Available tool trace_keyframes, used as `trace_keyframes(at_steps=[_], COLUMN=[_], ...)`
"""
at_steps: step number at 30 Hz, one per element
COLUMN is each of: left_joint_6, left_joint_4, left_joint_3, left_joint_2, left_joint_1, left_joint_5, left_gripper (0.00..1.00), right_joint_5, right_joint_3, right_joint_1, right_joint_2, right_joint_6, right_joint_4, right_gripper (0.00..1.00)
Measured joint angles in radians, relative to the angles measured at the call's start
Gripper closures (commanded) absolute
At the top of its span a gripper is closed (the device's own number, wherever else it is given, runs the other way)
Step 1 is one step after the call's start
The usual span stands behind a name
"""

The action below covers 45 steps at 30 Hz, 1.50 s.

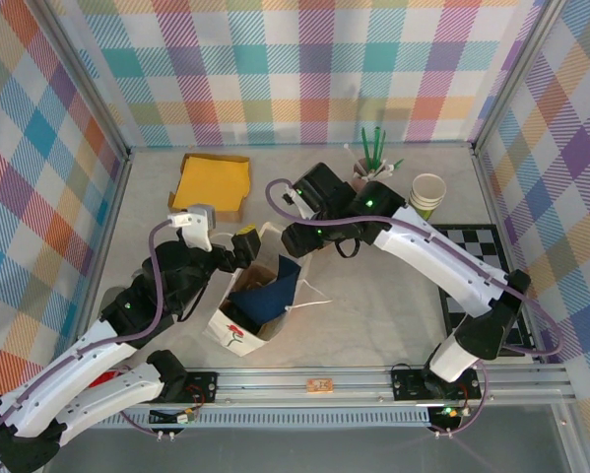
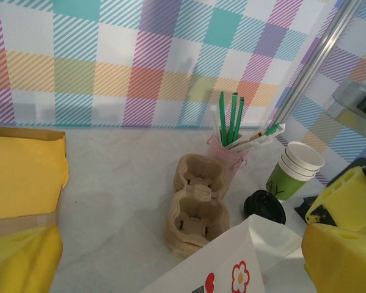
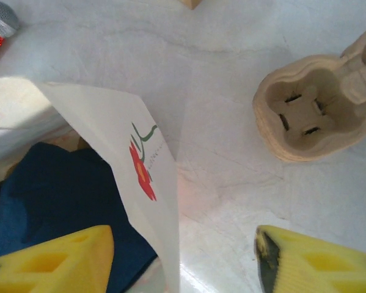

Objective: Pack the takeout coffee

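Observation:
The takeout coffee shows as a round black lid [image 2: 265, 206] just behind the bag's top edge; that edge hides whatever lies under the lid. The white paper bag [image 1: 237, 330] with a red flower print stands open mid-table, dark blue cloth [image 1: 265, 296] inside. My left gripper [image 1: 243, 241] hovers at the bag's far left rim, and its yellow fingers [image 2: 344, 235] stand wide apart with nothing held. My right gripper [image 3: 183, 268] is open at the bag's far edge. The bag's wall [image 3: 152, 183] rises between its fingers [image 3: 54, 262], one over the cloth, one over bare table.
A brown two-cup carrier [image 2: 195, 204] lies behind the bag. A pink pot of green and white sticks [image 2: 228, 152] and a stack of lidless green cups [image 2: 292, 174] stand at the back right. A cardboard tray of yellow cloth [image 1: 211, 182] sits back left, a checkered mat [image 1: 477, 261] right.

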Motion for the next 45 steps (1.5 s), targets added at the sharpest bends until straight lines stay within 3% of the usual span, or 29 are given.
trace_keyframes(at_steps=[9,13,18,20,25,26,30,33,35,40,45], left_joint_6=[-0.042,-0.072,-0.113,-0.134,-0.174,-0.183,-0.201,-0.216,-0.225,-0.251,-0.289], left_joint_4=[-0.037,-0.071,-0.142,-0.164,-0.197,-0.206,-0.216,-0.217,-0.216,-0.214,-0.215], left_joint_3=[-0.001,0.010,0.066,0.083,0.121,0.130,0.159,0.161,0.161,0.162,0.192], left_joint_2=[-0.023,0.000,0.071,0.086,0.103,0.109,0.132,0.135,0.134,0.130,0.135], left_joint_1=[0.000,0.000,0.000,0.000,0.008,0.010,0.026,0.043,0.053,0.077,0.116], left_joint_5=[-0.003,-0.002,0.012,0.027,0.083,0.091,0.137,0.167,0.182,0.231,0.296], left_gripper=[0.00,0.00,0.00,0.08,0.42,0.44,0.39,0.14,0.08,0.08,0.21], right_joint_5=[-0.037,-0.037,-0.037,-0.036,-0.027,-0.024,-0.006,0.010,0.017,0.021,0.034], right_joint_3=[0.000,0.001,0.030,0.040,0.057,0.058,0.073,0.085,0.091,0.132,0.179], right_joint_1=[0.000,0.000,0.000,0.000,0.000,0.000,0.000,0.000,0.000,0.000,0.000], right_joint_2=[0.027,0.030,0.042,0.044,0.044,0.044,0.050,0.061,0.069,0.094,0.109], right_joint_6=[-0.001,-0.002,-0.003,-0.003,-0.003,-0.003,-0.003,-0.003,-0.003,-0.003,-0.003], right_joint_4=[0.000,0.000,-0.014,-0.020,-0.035,-0.039,-0.058,-0.068,-0.075,-0.100,-0.125], right_gripper=[0.89,0.96,0.99,0.99,1.00,1.00,1.00,1.00,1.00,1.00,1.00])
